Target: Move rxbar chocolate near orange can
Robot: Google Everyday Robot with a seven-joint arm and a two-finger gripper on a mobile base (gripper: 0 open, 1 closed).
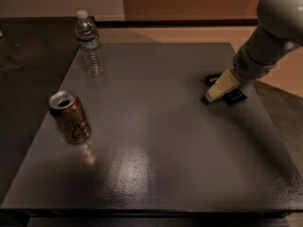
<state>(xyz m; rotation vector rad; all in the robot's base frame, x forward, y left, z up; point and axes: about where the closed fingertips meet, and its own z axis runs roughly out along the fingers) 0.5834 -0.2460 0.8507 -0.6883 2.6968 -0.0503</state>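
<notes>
Hovering gripper (213,94) right over the bar (235,97) near the right edge; bar's long axis runs diagonally under me. Grip state: can't tell. Can (70,117) well apart, by left edge.

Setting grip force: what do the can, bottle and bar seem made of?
The orange can: metal, glossy copper side, silver rim. The water bottle: clear ribbed plastic, see-through. The rxbar chocolate: likely black film wrapper, largely hidden under the gripper at the table's right side.
</notes>
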